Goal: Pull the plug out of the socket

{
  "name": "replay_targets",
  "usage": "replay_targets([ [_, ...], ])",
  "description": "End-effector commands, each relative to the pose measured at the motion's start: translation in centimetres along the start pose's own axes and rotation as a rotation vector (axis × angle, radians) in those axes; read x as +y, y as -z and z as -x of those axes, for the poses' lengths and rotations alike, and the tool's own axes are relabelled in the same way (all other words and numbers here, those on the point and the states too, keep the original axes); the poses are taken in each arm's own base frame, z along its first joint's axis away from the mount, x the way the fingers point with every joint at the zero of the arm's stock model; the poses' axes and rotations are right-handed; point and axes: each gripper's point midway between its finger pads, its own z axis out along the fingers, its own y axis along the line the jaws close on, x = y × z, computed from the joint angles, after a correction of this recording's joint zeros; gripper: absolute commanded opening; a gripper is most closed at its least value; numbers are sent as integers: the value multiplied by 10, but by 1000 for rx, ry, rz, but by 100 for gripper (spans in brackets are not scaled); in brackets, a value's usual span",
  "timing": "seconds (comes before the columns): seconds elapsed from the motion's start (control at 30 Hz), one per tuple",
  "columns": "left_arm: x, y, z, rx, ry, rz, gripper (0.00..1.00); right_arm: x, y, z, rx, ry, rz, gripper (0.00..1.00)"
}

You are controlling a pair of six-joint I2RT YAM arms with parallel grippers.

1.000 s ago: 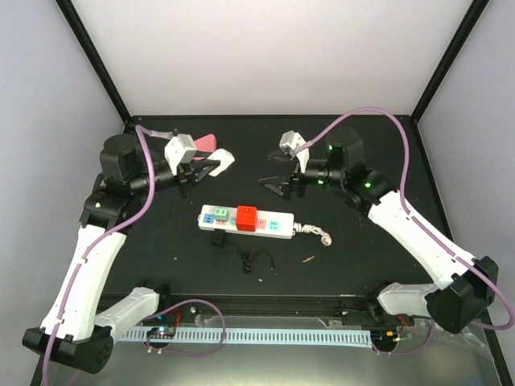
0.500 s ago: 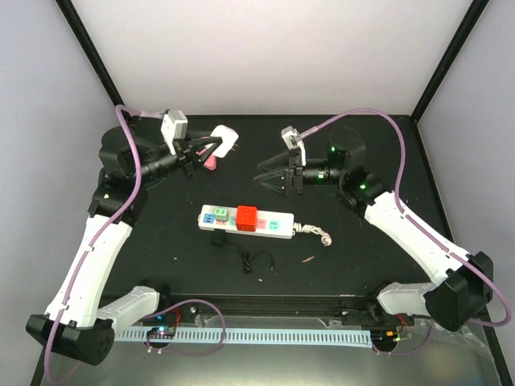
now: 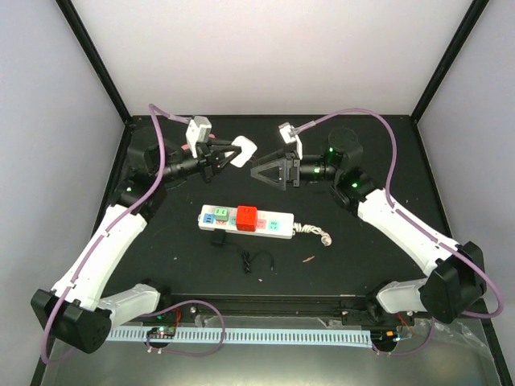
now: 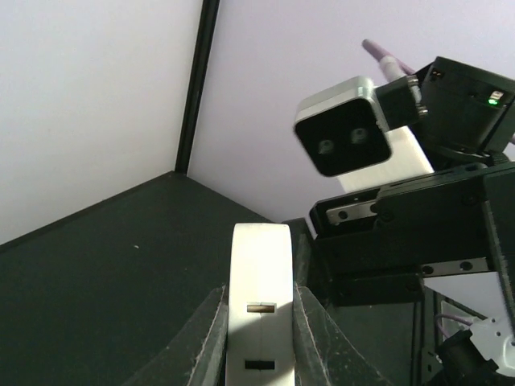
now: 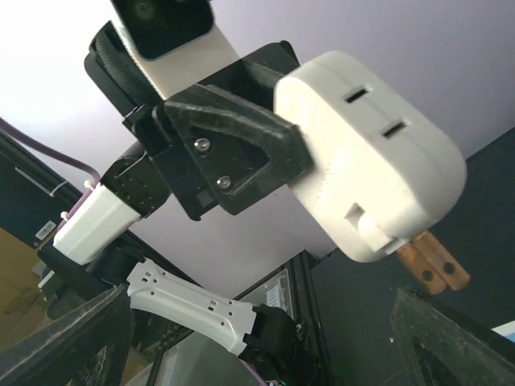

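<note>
Two tools face off above the bench (image 3: 362, 241): left tool (image 3: 231, 153) clamped on the white plug (image 5: 370, 153), right tool (image 3: 259, 170) gaping wide beside it. The socket (image 3: 273, 225) lies below, well apart. Looks like a handover: take the plug's body, clear of the prongs.

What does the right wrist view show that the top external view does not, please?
Only the right wrist view shows the copper prongs and slotted face of the white plug. Only the top external view shows the socket, a red block plugged into it, and its knotted cord. Both show the left gripper shut on the white plug, held in the air.
</note>
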Motion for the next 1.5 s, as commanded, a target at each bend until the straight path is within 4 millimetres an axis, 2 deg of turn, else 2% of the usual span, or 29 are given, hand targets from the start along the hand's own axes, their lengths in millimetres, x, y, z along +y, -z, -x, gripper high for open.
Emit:
replay_targets([
  [0.0, -8, -3, 7, -30, -27, -30, 2, -1, -2, 1, -4, -18, 33, 89],
  [0.17, -18, -5, -3, -12, -35, -74, 1, 3, -2, 1, -5, 15, 53, 89],
  [0.37, -21, -7, -18, 12, -25, -92, 2, 9, 2, -1, -6, 56, 54, 86],
  [0.57, -34, -5, -11, 2, -31, -147, 2, 2, 3, -8, -2, 54, 31, 86],
  [0.7, -34, -4, -10, 4, -39, -146, 1, -1, 5, -8, -5, 69, -3, 86],
  [0.87, -33, -4, -12, 9, -44, -133, 2, -15, 8, -8, -4, 74, -86, 86],
  [1.13, -33, -7, -15, 13, -29, -147, 2, -9, 6, -6, -3, 77, -50, 85],
  [1.47, -27, -16, -28, 42, -12, -137, 2, 12, 6, -2, -1, 105, 50, 81],
])
